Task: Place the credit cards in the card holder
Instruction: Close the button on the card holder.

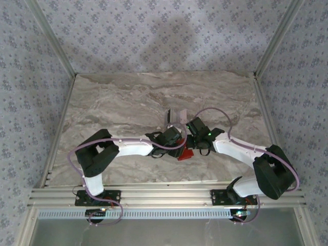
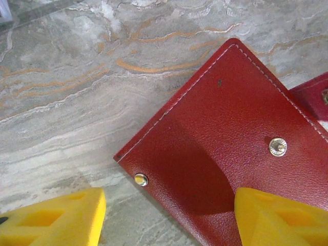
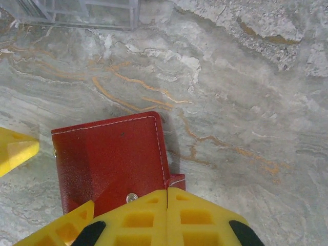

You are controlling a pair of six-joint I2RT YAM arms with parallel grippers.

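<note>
The card holder (image 2: 225, 138) is a red wallet with metal snaps, lying on the marble table between the two arms (image 1: 185, 154). My right gripper (image 3: 167, 197) is shut, and its yellow fingers are at the wallet's right side, by the strap. My left gripper (image 2: 169, 202) is open over the wallet's corner, with one finger (image 2: 277, 220) above the red flap and the other above bare table. The pale credit cards (image 1: 177, 116) sit just beyond both grippers; I cannot make out their faces.
A clear plastic stand (image 3: 82, 10) sits on the marble table (image 1: 118, 102) just past the wallet. Both arms crowd the table's middle. Metal frame rails (image 1: 154, 197) run along the near edge and patterned walls enclose the sides.
</note>
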